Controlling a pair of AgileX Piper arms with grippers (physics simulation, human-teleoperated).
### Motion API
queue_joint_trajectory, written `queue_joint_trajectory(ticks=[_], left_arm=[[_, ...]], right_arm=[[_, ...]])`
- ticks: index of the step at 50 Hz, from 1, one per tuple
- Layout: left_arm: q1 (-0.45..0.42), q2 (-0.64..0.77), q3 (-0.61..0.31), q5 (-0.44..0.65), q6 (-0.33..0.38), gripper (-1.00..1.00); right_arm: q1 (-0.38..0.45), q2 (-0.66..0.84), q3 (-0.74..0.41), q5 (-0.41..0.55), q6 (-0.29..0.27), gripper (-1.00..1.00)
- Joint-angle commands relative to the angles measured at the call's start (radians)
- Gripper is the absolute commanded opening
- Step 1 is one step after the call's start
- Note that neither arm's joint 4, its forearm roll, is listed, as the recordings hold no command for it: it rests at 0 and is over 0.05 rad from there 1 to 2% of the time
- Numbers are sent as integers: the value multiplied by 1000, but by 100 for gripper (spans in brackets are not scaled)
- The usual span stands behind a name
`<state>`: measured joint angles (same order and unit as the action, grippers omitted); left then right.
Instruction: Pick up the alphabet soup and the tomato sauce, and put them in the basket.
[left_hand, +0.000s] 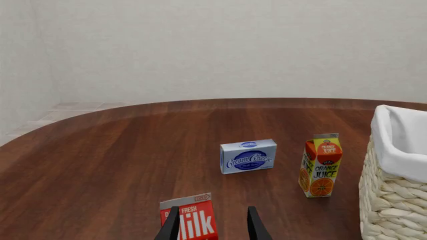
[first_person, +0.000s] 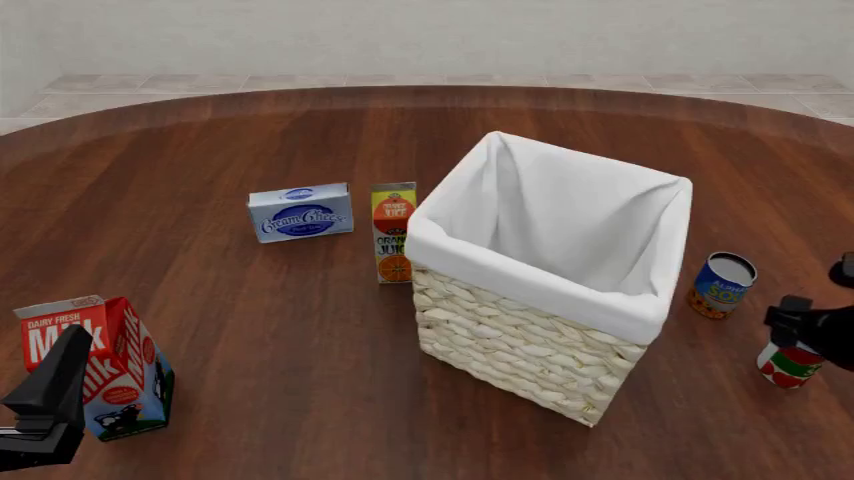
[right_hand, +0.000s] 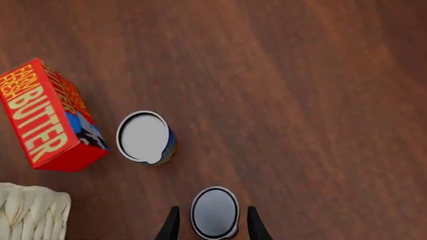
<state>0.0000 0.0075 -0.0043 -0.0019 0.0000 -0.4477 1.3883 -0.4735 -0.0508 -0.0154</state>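
Dark wood made up the round worktop, with pale wall and tiled floor beyond. One basket stood mid-worktop. Two cans sat to its right: soup near its right corner, sauce farther out. The right end effector hung over the sauce with fingers spread either side of its top, not clenched. One butter box lay by the soup. Cream cheese, a juice carton and a milk carton stood left. The left end effector was released above the milk.
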Motion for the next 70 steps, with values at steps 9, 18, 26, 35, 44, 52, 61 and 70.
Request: queue_joint_trajectory(ticks=[9,18,26,35,44,52,61,70], left_arm=[[0,0,0,0,0,100],[0,0,0,0,0,100],[0,0,0,0,0,100],[0,0,0,0,0,100],[0,0,0,0,0,100],[0,0,0,0,0,100],[0,0,0,0,0,100],[0,0,0,0,0,100]], right_arm=[[5,47,-7,-2,1,100],[-3,79,-18,-4,-4,100],[-21,100,-28,-2,-1,100],[-29,123,-43,9,-2,100],[-29,137,-44,4,-14,100],[-24,134,-32,-12,-37,-100],[-19,124,-34,-4,-29,-100],[-15,83,-39,24,-8,-100]])
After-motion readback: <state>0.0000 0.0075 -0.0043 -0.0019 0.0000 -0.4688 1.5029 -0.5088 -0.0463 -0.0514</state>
